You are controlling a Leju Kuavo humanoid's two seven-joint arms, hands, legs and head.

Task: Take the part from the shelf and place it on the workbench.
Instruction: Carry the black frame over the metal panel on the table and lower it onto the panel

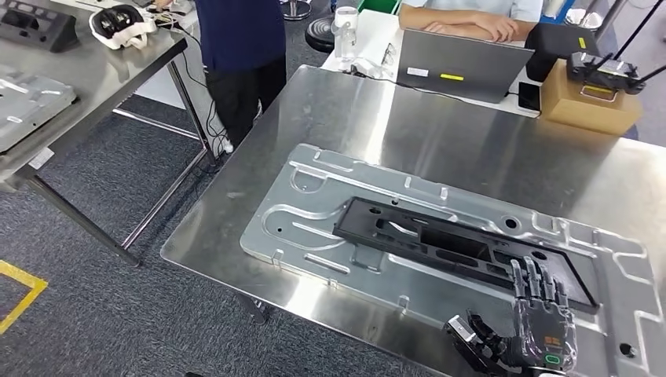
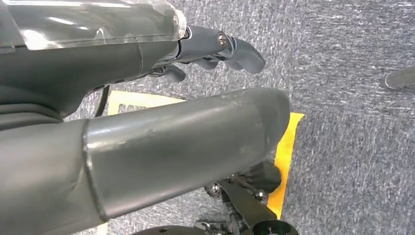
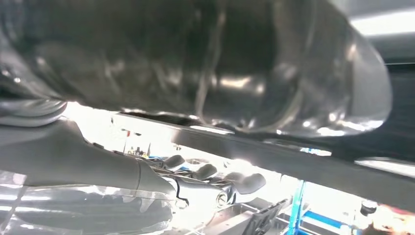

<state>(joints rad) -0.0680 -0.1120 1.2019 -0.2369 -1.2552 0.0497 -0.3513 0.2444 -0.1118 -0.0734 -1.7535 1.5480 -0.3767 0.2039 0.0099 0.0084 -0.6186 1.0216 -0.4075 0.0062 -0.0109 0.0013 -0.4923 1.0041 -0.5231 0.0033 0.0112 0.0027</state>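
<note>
Workbench [image 1: 471, 141]: one steel-topped bench, the largest thing in the head view, running from upper left to lower right.
Plate [image 1: 314, 228]: one pressed silver plate lying flat on the bench, its long axis running from upper left to lower right.
Part [image 1: 440, 239]: one black frame-shaped part, lying flat on top of the plate, long axis parallel with the plate's. It is on the bench already, so placement looks done or nearly so.
Side table [image 1: 102, 71]: one second steel table at far left, carrying one more silver plate [image 1: 27, 106], one dark moulding and one headset.
Others: one laptop [image 1: 463, 67] and one cardboard box [image 1: 589, 102] at the bench's far edge; two people beyond it.
Right hand [image 1: 534, 322]: palm down over the near right end of the part, fingers stretched out flat and apart, fingertips on or just over the part's edge. Not grasping; released, as far as the head view shows. The right wrist view is glare-ridden and does not settle whether contact remains.
Left hand [image 2: 147, 142]: hanging over carpet and a yellow floor line [image 2: 286, 147], thumb and fingers apart, holding nothing.
Key relation: the part runs away from the right hand toward the upper left; the right hand is the nearer by far.
Next move, judged: lift the right hand straight up and back so the part is not dragged.
</note>
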